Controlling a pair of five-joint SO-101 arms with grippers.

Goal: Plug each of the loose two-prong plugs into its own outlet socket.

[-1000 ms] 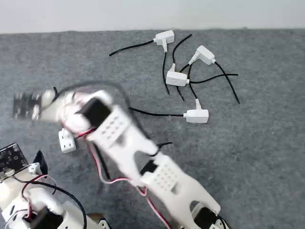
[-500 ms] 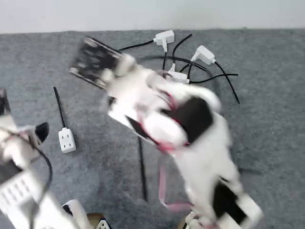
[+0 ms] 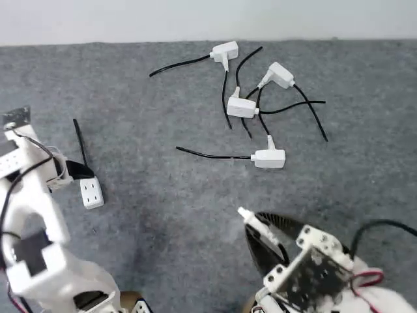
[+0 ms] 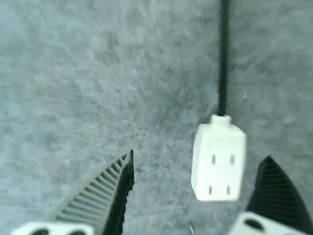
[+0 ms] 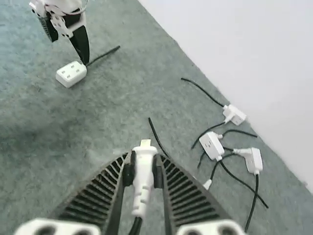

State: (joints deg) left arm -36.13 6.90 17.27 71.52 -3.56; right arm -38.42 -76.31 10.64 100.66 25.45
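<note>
Right gripper (image 3: 255, 225), at the lower centre-right of the high view, is found clamped on a white two-prong plug (image 3: 249, 216). In the right wrist view the plug (image 5: 142, 178) is seen pinched between the two black ribbed fingers (image 5: 105, 188), with its prong end projecting past the fingertips and its black lead running back between them. The plug is held off the grey counter (image 3: 163, 215).

Left gripper (image 3: 77, 175) is recorded at the left edge of the high view, directly beside a white outlet socket (image 3: 91, 192). In the left wrist view its fingers (image 4: 110, 191) are spread wide apart, and the socket (image 4: 218, 164) is seen lying flat on the counter between them, closer to one finger than the other. No contact with the socket is visible. Two pairs of slots are noted on the socket's upper face, and its black lead (image 3: 79, 140) extends toward the upper left of the high view.

Three white corded pieces (image 3: 242, 106) are noted in a loose cluster at the upper centre of the high view, their black leads crossing. A fourth white corded piece (image 3: 269, 158) lies apart just below them, its lead stretched out to the left.
</note>
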